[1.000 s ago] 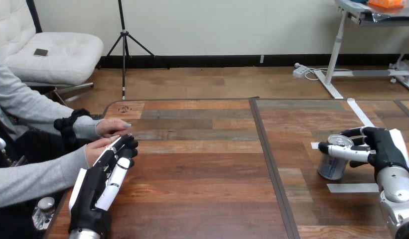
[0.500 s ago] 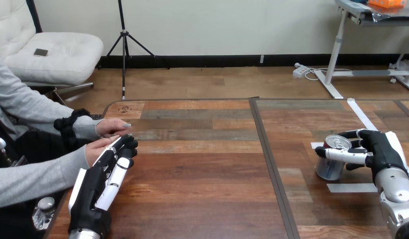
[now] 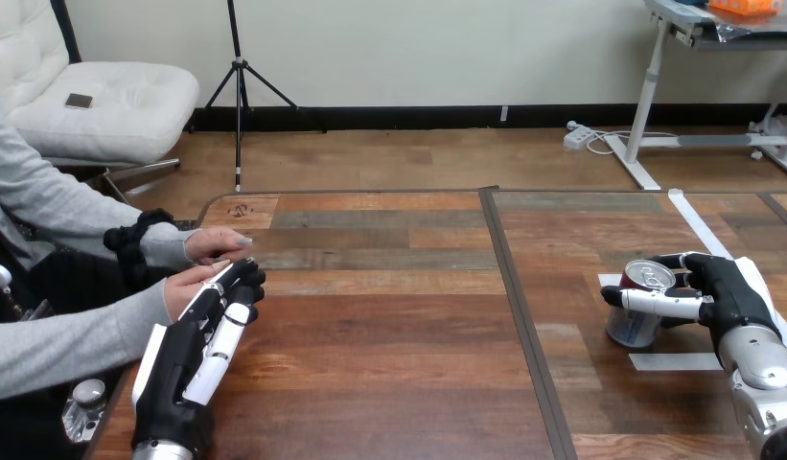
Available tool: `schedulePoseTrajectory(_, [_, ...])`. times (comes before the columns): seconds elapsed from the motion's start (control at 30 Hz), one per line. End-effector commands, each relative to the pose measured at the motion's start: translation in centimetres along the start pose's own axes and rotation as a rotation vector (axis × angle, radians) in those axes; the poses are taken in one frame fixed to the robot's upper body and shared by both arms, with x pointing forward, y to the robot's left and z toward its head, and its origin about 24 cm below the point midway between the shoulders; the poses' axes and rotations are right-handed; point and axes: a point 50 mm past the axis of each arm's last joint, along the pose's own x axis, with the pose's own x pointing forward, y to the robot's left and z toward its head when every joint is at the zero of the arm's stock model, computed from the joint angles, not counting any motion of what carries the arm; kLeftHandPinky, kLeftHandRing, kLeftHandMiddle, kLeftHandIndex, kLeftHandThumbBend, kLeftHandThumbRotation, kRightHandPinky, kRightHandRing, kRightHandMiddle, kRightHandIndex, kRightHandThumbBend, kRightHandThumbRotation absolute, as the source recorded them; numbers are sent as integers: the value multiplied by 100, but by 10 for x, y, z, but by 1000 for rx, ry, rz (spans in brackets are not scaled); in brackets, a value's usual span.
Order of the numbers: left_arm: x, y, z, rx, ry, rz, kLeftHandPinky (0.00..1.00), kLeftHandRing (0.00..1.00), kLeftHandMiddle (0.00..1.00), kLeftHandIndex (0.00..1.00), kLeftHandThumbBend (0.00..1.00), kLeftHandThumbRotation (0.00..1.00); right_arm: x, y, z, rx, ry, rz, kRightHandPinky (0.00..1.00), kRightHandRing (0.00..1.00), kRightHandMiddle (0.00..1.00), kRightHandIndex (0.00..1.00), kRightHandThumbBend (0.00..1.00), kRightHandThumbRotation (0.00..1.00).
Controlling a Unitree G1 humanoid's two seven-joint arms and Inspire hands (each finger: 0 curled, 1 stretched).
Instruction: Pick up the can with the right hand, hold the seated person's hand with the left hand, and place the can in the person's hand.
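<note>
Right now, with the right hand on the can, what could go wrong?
1. The can stands upright in the right hand, whose fingers wrap its upper part: it may slip or swing on lifting.
2. The left hand lies straight-fingered against the person's hand, not curled round it, so that hand may shift before the handover.

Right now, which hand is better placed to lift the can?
The right hand: its fingers and thumb are curled round the can. The left hand lies open beside the person's nearer hand, far across the table.
</note>
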Motion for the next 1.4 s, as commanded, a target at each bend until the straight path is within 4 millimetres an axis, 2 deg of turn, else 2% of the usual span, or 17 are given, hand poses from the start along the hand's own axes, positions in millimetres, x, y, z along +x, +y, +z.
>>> schedulePoseTrajectory(0.0, [19,0,18,22,-89,-11,86,87,85,83,35,70,6,-10,28,25,-85,-26,54,59,61,62,100,1])
schedulePoseTrajectory(0.5, [19,0,18,24,-89,-11,86,86,85,83,37,70,6,-10,29,10,-90,-36,56,60,61,62,100,0])
schedulePoseTrajectory(0.83, [19,0,18,23,-86,-8,85,86,84,83,38,69,6,-10,30,-14,-98,-47,55,57,58,60,92,0])
schedulePoseTrajectory(1.17, [19,0,18,20,-86,-10,85,86,84,84,37,69,5,-11,31,-77,-125,-76,47,51,53,53,83,0])
schedulePoseTrajectory(1.37, [19,0,19,26,-90,-17,86,86,85,84,36,70,5,-12,31,-101,-133,-94,40,46,49,50,81,0])
